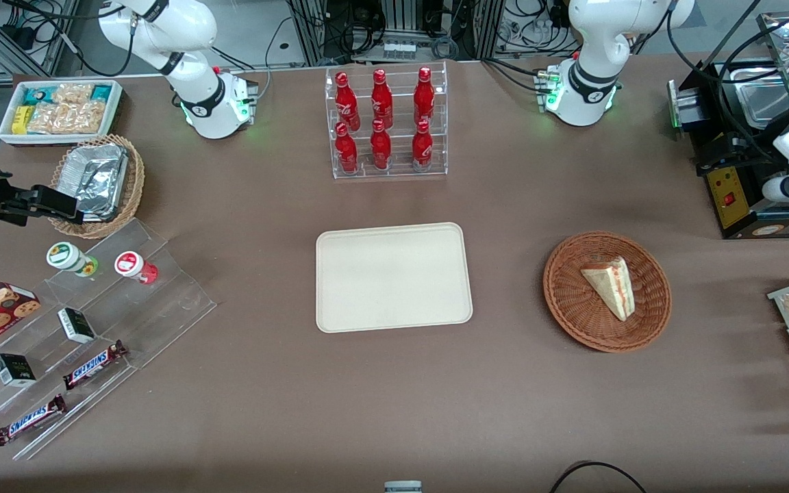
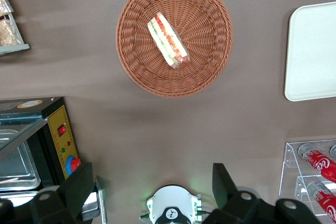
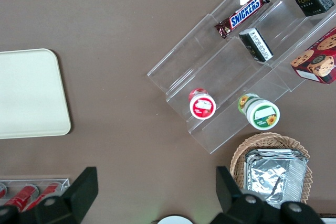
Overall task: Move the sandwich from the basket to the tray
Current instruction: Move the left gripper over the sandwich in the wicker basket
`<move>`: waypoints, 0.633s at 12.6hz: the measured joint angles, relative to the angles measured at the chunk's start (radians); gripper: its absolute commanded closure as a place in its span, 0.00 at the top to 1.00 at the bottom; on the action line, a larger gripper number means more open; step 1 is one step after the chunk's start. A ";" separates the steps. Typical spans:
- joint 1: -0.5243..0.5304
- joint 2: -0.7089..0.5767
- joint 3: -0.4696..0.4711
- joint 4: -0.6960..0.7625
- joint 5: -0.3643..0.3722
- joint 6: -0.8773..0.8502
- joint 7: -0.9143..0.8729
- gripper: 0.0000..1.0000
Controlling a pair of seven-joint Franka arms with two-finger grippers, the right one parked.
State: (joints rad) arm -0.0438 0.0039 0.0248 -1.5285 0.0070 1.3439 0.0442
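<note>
Sandwich (image 1: 610,286) lying in basket (image 1: 576,301), right of frame centre in front view; well apart from gripper (image 2: 152,192), raised high above table w/ fingers (image 2: 223,182) spread wide, holding nothing. Tray (image 1: 393,277) mid-frame, bare. Brown tabletop (image 1: 504,383); cola bottle rack (image 1: 385,123) upper centre.

Basket (image 1: 607,292) reddish-brown woven wicker; sandwich (image 1: 610,286) pale bread, red-orange, green filling; tray (image 1: 393,276) plain cream; black tool (image 2: 152,192) above brown table (image 1: 394,397).
</note>
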 measured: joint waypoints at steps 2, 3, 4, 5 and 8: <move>0.000 0.000 0.000 0.000 0.000 0.004 0.000 1.00; 0.000 0.000 0.000 0.000 0.000 0.005 0.000 1.00; 0.000 0.000 0.000 0.000 0.000 0.005 0.000 1.00; 0.000 0.001 0.000 -0.002 0.000 0.010 0.000 1.00; 0.000 0.004 0.000 -0.058 0.000 0.076 -0.009 1.00</move>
State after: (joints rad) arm -0.0434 0.0079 0.0250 -1.5869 0.0071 1.4194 0.0353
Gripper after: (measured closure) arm 0.000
